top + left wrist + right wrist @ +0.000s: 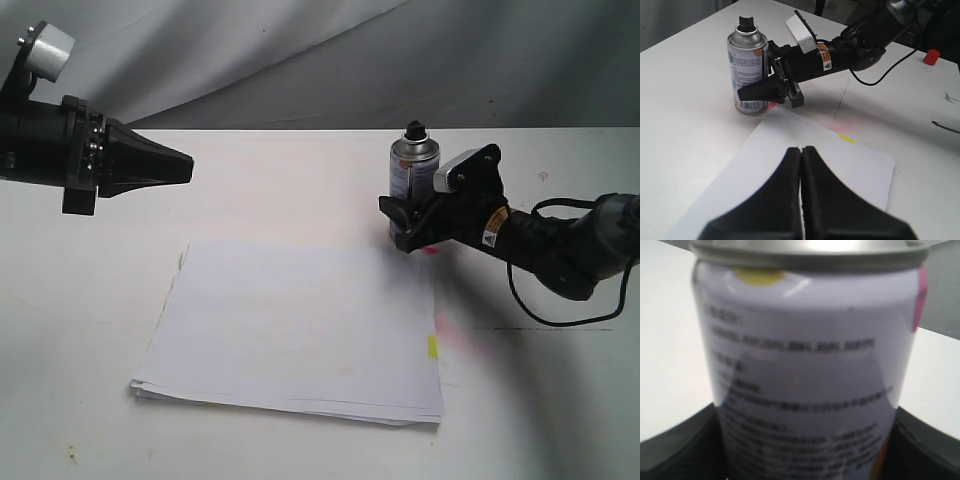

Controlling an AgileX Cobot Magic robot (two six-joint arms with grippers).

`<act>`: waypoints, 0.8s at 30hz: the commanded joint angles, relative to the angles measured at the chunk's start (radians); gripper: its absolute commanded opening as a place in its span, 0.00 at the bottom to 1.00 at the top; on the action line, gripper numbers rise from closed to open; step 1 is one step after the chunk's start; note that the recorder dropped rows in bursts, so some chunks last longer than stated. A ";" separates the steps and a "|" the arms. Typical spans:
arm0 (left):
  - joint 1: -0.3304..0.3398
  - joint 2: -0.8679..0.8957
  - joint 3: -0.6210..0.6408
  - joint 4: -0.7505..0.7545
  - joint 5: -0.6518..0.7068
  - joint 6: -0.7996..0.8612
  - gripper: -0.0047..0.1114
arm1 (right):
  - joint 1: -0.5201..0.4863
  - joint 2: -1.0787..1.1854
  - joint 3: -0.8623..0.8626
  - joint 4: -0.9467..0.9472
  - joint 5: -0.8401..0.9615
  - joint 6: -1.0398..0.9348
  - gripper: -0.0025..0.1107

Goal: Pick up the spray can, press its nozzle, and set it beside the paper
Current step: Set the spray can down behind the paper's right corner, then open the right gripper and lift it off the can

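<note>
The spray can (412, 165) stands upright on the white table just past the paper's far right corner, its black nozzle (415, 129) uncovered on top. My right gripper (400, 222) is shut on the can's lower body. In the right wrist view the spray can (805, 370) fills the space between the two dark fingers (680, 445). The left wrist view shows the spray can (746, 70), its nozzle (745, 21) and the paper (765, 155). The paper (295, 325) lies flat mid-table with a yellow tab (432, 346) on its right edge. My left gripper (190, 167) hovers shut and empty, high at the left.
A black cable (540, 310) loops under the right arm. Faint pink stains (445, 335) mark the table next to the paper's right edge. A small red object (931, 57) sits far off. Grey cloth hangs behind the table.
</note>
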 commanded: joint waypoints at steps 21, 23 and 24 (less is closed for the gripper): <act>0.003 -0.030 -0.005 -0.047 0.008 0.000 0.04 | -0.001 -0.192 -0.009 -0.025 0.028 0.064 0.72; 0.003 -0.056 -0.007 -0.062 0.008 0.000 0.04 | -0.001 -0.267 -0.009 -0.027 0.093 0.083 0.72; 0.003 -0.073 -0.007 -0.073 0.008 0.000 0.04 | -0.001 -0.321 -0.009 -0.035 0.130 0.093 0.72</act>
